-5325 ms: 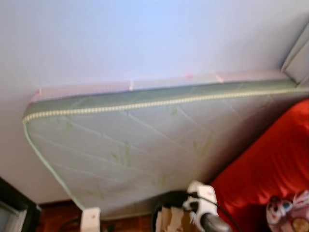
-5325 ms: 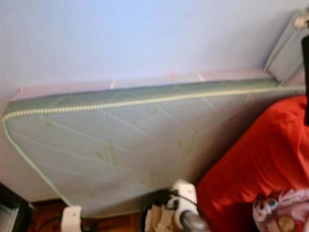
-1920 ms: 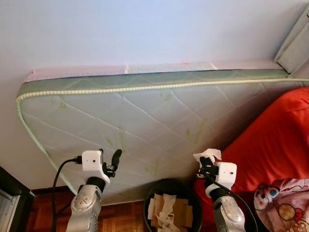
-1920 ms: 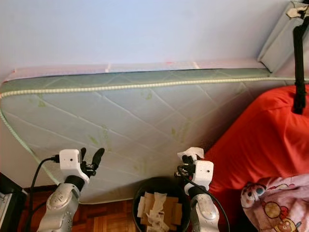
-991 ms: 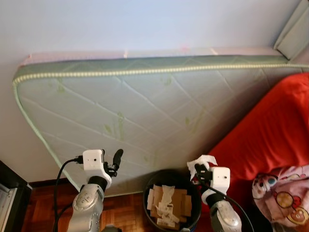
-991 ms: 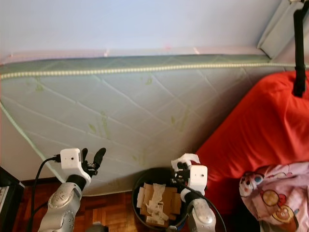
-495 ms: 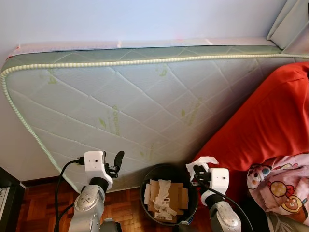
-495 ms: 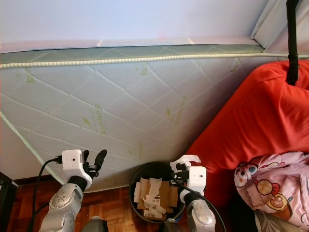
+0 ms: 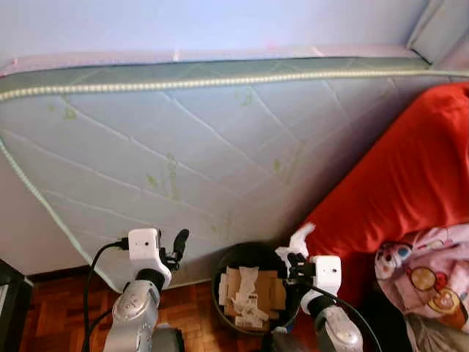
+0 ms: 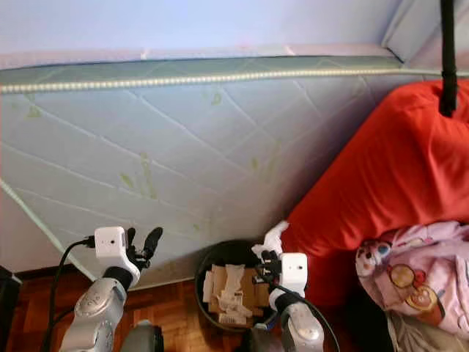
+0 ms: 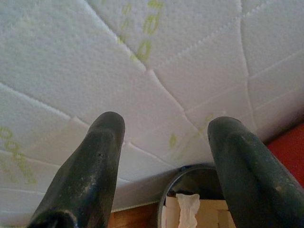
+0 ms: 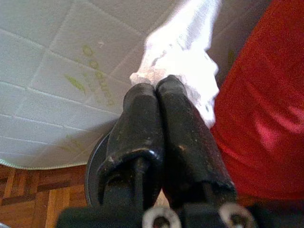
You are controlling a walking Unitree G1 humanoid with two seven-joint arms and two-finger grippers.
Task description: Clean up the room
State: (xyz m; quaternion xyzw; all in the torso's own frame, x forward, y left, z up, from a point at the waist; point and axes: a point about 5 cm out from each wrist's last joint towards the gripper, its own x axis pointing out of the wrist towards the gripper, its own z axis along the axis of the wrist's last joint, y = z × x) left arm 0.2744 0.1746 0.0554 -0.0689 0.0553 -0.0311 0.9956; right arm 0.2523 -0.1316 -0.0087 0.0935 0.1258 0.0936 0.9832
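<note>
We see a crumpled white tissue (image 12: 183, 57) pinched between the pressed-together fingers (image 12: 142, 118) of the right tool (image 9: 296, 257), which sits at the right rim of a round black bin (image 9: 223, 273), with the tissue sticking up above the fingertips. The bin stands on the wooden floor (image 9: 55, 312), and holds flat pieces of cardboard (image 9: 267, 290) and scraps of white paper (image 9: 248, 282). Just to the right of the bin and the right tool lies a large red cushion or cover (image 9: 396, 183), and at the far right a pink cloth printed with cartoon figures (image 9: 425, 282) rests against it.

Behind the bin, a pale quilted mattress (image 9: 183, 161) with green markings and a corded edge leans on its side against the light wall (image 9: 183, 26). The left tool (image 9: 173, 246) is raised in front of the mattress to the left of the bin, its two black fingers (image 11: 85, 175) spread apart and holding nothing
</note>
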